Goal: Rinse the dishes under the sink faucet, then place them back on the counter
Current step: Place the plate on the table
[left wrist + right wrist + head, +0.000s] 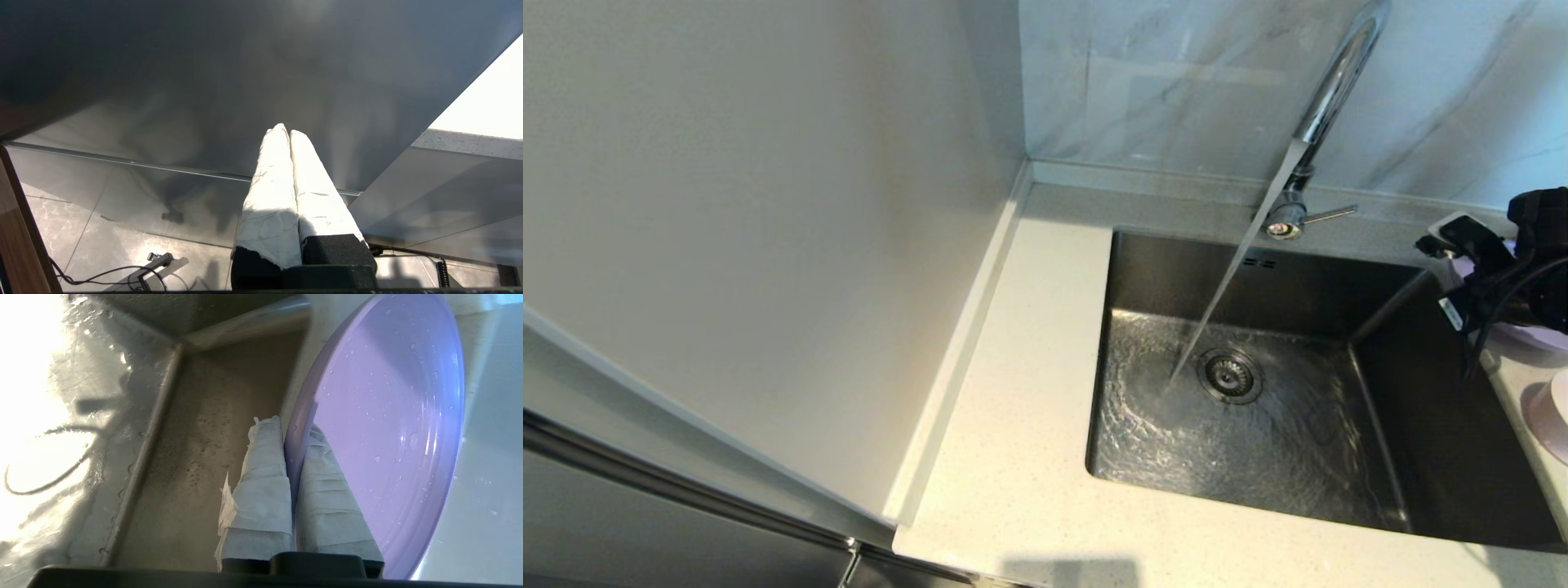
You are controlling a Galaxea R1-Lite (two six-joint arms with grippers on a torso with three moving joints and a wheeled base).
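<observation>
- Right gripper (291,457) is pinched shut on the rim of the lilac plate (388,428), one taped finger on each face, plate wet with droplets.
- In the head view that plate (1531,333) sits at the sink's (1388,457) right edge, over the counter (1013,457).
- So the running stream (1225,294) from the faucet (1327,90) lies off to the robot's left of it.
- Pink bowl (1553,412) sits on the counter nearby.
- Left gripper (289,132) is shut and empty, parked above counter level.

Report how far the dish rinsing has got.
Done, apparently: the purple plate carries water drops, so it looks rinsed. In hand: the right gripper has its jaws clamped on the plate's rim, over the counter at the right edge of the sink. Left: setting it down; the faucet is running. Whether the pink bowl is rinsed is unclear.
</observation>
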